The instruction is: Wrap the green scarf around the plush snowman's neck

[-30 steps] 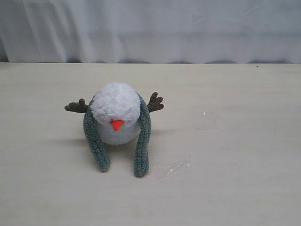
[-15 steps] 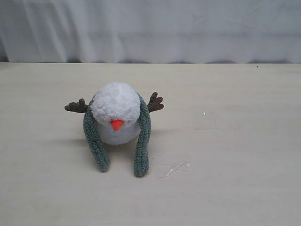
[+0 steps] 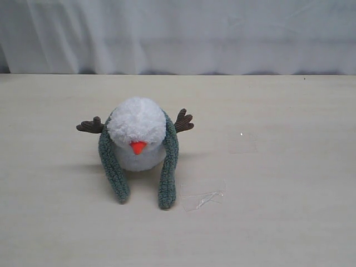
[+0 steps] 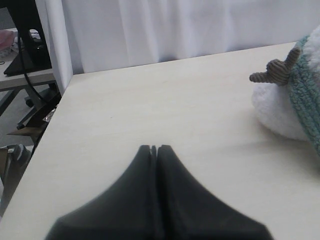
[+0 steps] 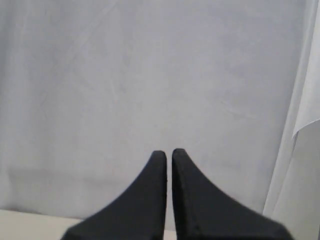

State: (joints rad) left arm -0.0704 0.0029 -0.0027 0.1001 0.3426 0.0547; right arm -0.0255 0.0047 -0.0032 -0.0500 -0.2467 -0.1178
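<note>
While both of my arms sit outside the exterior view, the plush snowman (image 3: pixel 137 136) stands alone on the pale tabletop (image 3: pixel 278 222), a little left of the middle, with its orange nose (image 3: pixel 138 147) facing the camera. The green scarf (image 3: pixel 168 167) runs behind its head. One end hangs down each side of the body, and both tips rest on the tabletop in front, side by side and uncrossed.

I judge the draping done: the scarf lies round the back of the neck. What may remain is crossing or tucking the two loose ends in front, if a full wrap is wanted.

My left jaws are clenched together on nothing, well above the tabletop and well apart from the toy. My right jaws are also closed and empty, with only a hairline slit between them.

Only the exterior view shows the whole toy, both scarf ends and a scrap of clear plastic (image 3: pixel 203 199) near one tip. The left wrist view catches just one brown twig arm (image 4: pixel 275 71) and a strip of scarf at its edge. The right wrist view shows only white curtain (image 5: pixel 150 75), not the toy.
</note>
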